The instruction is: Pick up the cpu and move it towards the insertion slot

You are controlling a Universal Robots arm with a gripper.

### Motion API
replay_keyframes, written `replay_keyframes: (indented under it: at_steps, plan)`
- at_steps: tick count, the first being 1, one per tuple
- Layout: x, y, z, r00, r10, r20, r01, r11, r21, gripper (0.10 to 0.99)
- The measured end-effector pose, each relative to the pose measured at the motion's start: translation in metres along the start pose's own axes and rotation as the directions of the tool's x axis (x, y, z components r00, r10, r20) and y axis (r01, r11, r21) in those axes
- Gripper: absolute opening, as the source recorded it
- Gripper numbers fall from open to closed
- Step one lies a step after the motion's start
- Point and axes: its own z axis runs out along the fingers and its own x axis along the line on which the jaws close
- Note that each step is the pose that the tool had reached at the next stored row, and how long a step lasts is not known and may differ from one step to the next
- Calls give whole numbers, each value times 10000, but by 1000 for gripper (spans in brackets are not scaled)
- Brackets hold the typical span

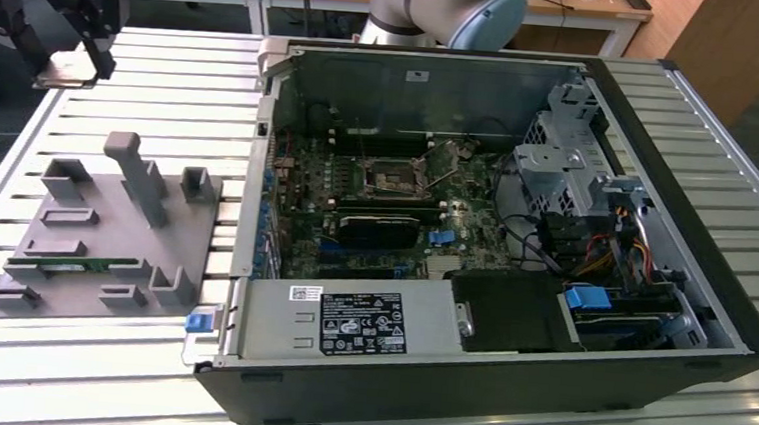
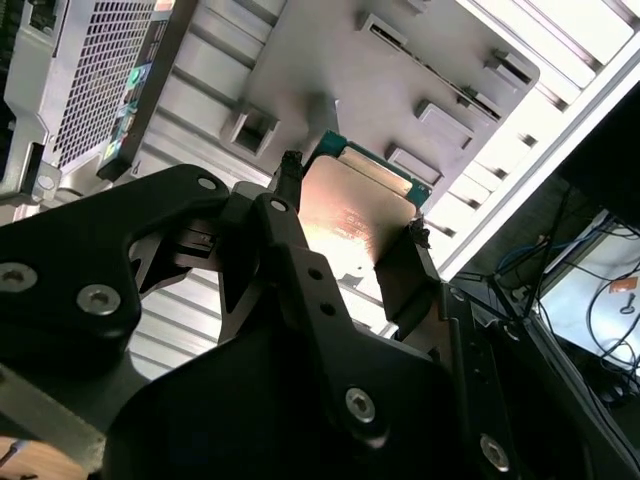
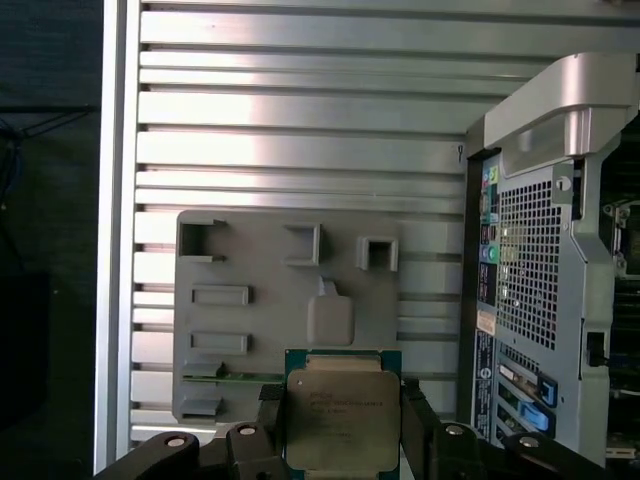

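At the exterior view's left I see the claw (image 1: 62, 62) hanging above the bench (image 1: 161, 87), closed on the cpu (image 1: 68, 77); in both wrist views its two fingers (image 3: 272, 425) pinch the chip's opposite edges. Near it on the bench sits the grey tray (image 1: 96, 253), a green memory stick (image 1: 71, 265) in it. To the right lies the open computer case (image 1: 485, 240), its insertion slot (image 1: 392, 178) well apart from the cpu

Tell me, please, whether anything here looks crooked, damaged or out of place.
Nothing stands out. The cpu sits square in the gripper, lifted clear of the grey tray. The green memory stick stands on edge in its tray slot, and the computer case lies open on its side.
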Motion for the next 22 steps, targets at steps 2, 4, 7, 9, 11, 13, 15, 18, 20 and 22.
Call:
replay_keyframes:
  at_steps: [2,4,7,9,11,13,15,18,20,22]
  plan:
    - [-23,0,0,10000,1,0,-1,10000,0,545]
    - [-48,0,0,10000,0,0,0,10000,0,545]
    - [-86,-1,0,10000,0,0,0,10000,0,545]
    - [-110,-1,0,10000,0,0,0,10000,0,545]
    - [-135,-2,0,10000,1,0,-1,10000,0,545]
    - [-162,-2,-1,10000,0,-1,0,10000,1,545]
    - [-187,-2,0,10000,0,0,0,10000,0,545]
    - [-223,-3,0,10000,1,0,-1,10000,0,545]
    - [-246,-3,0,10000,1,0,-1,10000,0,545]
    - [-270,-4,-1,10000,0,-1,0,10000,1,545]
